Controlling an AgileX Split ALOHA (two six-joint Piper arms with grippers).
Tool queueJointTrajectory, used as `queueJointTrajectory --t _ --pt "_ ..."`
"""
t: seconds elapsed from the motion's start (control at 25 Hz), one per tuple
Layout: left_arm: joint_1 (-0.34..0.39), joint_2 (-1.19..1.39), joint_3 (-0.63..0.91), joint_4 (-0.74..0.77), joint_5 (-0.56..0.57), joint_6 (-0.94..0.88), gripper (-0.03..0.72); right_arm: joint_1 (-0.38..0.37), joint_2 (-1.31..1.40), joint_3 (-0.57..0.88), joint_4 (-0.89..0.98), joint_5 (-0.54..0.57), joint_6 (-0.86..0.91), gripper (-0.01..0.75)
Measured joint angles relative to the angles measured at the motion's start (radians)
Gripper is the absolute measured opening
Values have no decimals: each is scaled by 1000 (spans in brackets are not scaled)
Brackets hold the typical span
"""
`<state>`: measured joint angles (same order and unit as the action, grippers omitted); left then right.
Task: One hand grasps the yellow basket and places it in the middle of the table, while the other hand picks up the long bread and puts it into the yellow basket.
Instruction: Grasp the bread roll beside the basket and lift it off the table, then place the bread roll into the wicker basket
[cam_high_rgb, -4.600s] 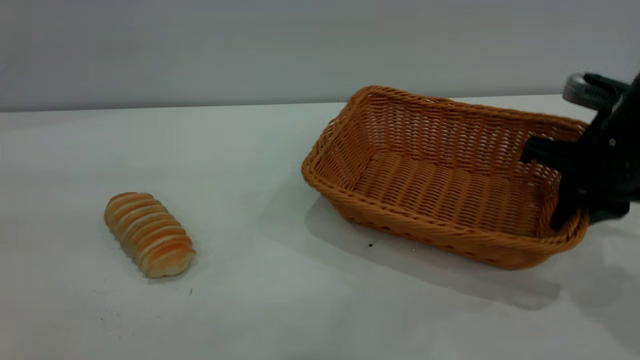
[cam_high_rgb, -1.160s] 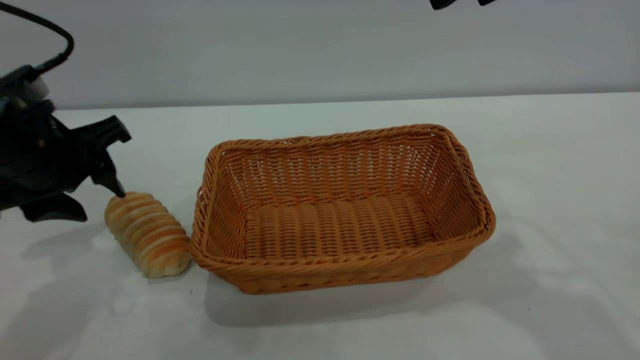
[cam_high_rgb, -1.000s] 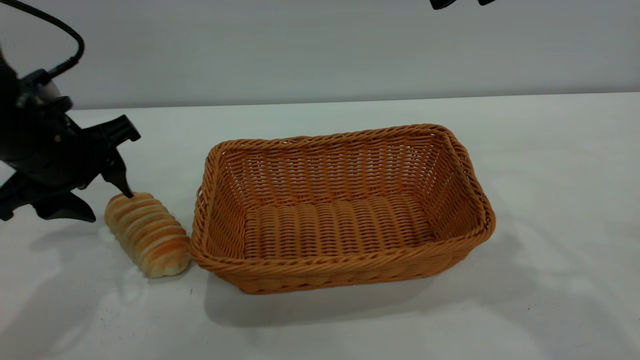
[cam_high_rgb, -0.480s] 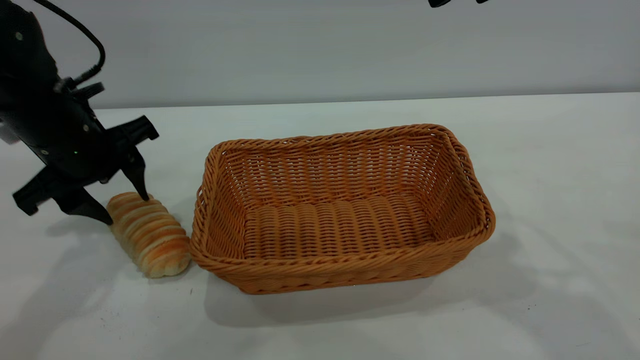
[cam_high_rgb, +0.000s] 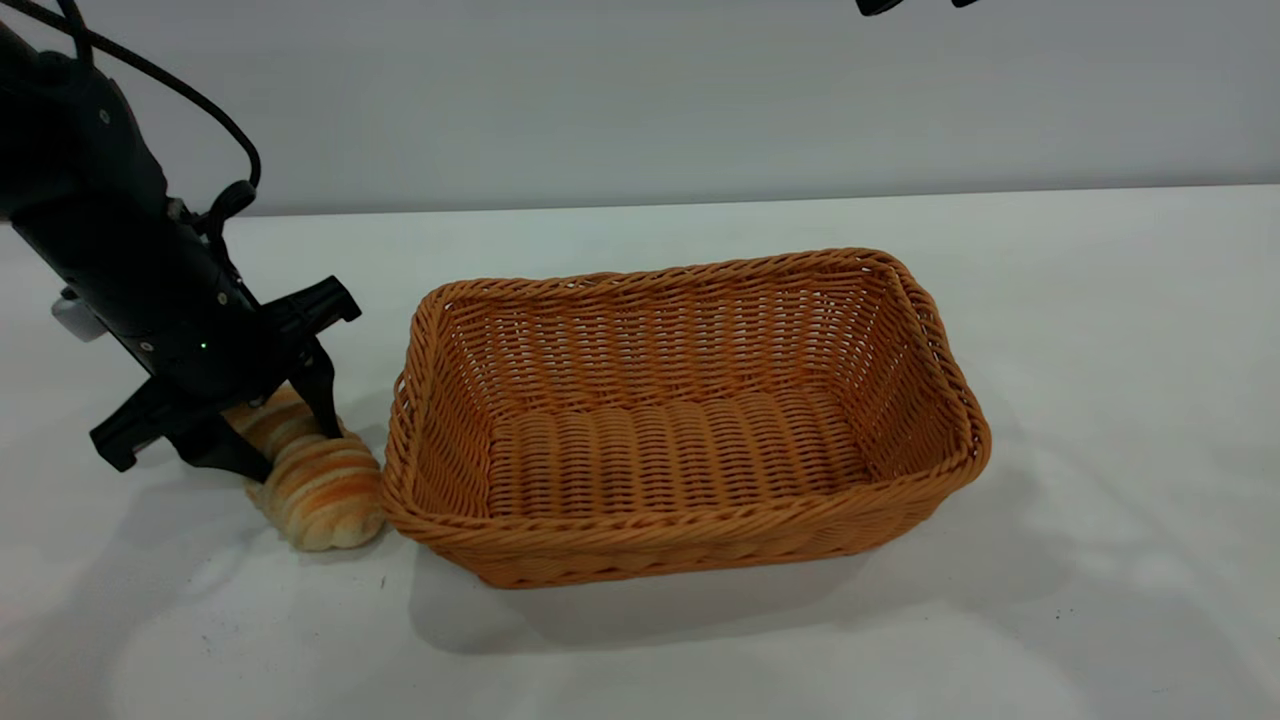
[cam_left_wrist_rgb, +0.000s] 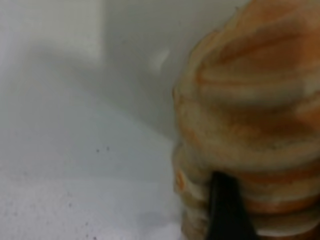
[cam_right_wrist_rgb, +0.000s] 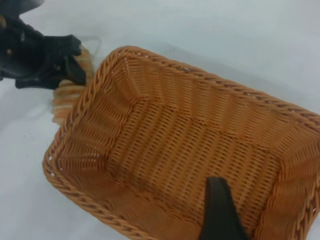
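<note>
The long bread (cam_high_rgb: 325, 495) lies on the white table (cam_high_rgb: 640, 660), just left of the yellow basket (cam_high_rgb: 660, 548). My left gripper (cam_high_rgb: 285, 435) is down over the bread's rear half, open, with one finger on each side of it. In the left wrist view the bread (cam_left_wrist_rgb: 250, 100) fills the right side of the frame, and one dark finger (cam_left_wrist_rgb: 225, 210) lies against it. The basket stands empty at mid-table. My right gripper (cam_high_rgb: 920, 4) is high above the basket, open, with only its tips in view. The right wrist view looks down into the basket (cam_right_wrist_rgb: 200, 75) past one finger (cam_right_wrist_rgb: 220, 210).
The bread almost touches the basket's left end. A black cable (cam_high_rgb: 180, 90) loops above the left arm. A grey wall (cam_high_rgb: 640, 90) backs the table. A few dark specks (cam_high_rgb: 382, 582) lie near the table's front.
The left gripper has moved right and down along the bread, from its far end to astride its rear half. The bread, the basket and the right gripper have stayed put.
</note>
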<state>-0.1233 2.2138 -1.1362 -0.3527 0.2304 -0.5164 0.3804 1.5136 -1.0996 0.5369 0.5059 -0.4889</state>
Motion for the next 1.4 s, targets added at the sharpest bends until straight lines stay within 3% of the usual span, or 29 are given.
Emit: queueJointTrajectory --t 0.08,0.24,0.32,0.76,1.0,1.4 --pt "0 8 -2 -10 -6 7 396 0 0 0 0 1 0 537" --pt "0 11 -3 -13 -11 51 140 0 0 0 0 2 -8 537" --pt "0 12 -4 -15 -14 111 79 0 0 0 0 2 -8 537" --pt "-11 -179 -8 -29 -89 226 79 0 0 0 6 2 -14 537" --pt "-68 -318 -8 -32 -115 268 78 0 0 0 18 2 -24 537" --pt "-361 -316 -8 -36 -205 344 78 0 0 0 19 -6 -26 537"
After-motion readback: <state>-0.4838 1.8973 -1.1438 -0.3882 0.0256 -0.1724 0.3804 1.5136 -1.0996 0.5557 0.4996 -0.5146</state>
